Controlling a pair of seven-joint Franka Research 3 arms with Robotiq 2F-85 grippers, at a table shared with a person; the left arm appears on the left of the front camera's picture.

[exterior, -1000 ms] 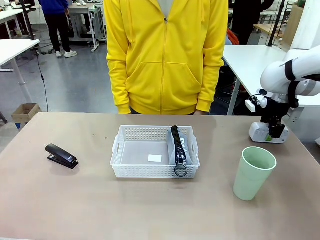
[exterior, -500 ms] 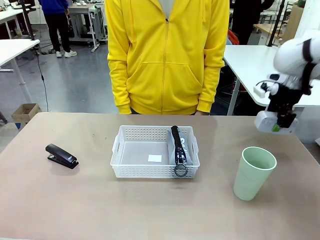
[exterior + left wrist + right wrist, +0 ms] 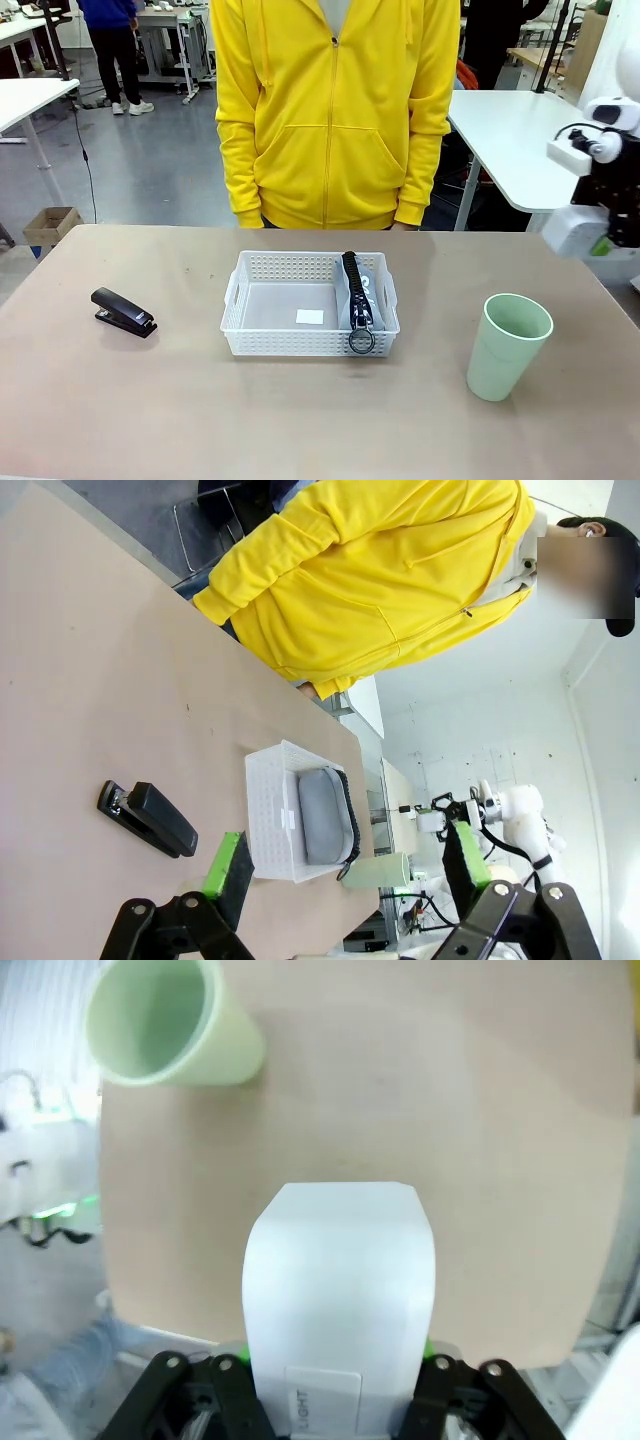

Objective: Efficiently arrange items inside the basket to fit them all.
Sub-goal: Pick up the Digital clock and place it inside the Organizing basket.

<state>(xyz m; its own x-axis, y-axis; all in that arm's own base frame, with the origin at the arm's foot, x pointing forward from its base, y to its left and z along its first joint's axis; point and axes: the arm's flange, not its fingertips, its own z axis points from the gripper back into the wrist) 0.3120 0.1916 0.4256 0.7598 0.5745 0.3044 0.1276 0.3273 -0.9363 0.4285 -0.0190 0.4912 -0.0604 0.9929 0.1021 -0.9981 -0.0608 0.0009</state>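
Note:
The white basket [image 3: 300, 345] stands mid-table, with the grey zippered pouch [image 3: 362, 288] on edge along its right side. On the table to the left lies the black stapler [image 3: 123, 311]. The pale green cup [image 3: 508, 345] stands upright to the right. My right gripper [image 3: 592, 240] is shut on the small white box [image 3: 570, 230], held in the air past the cup at the far right; the right wrist view shows the box [image 3: 340, 1290] over bare tabletop, with the cup [image 3: 165, 1025] beyond. My left gripper [image 3: 346, 860] is open and high, looking down on the stapler [image 3: 150, 818] and basket [image 3: 270, 810].
A person in a yellow hoodie [image 3: 335, 110] stands at the far edge, right behind the basket. A small white label [image 3: 310, 316] lies on the basket floor. Bare tabletop lies between stapler and basket, and along the near edge.
My right gripper has lifted the white box off the table and carried it up and to the right. Basket, pouch, stapler and cup have not moved.

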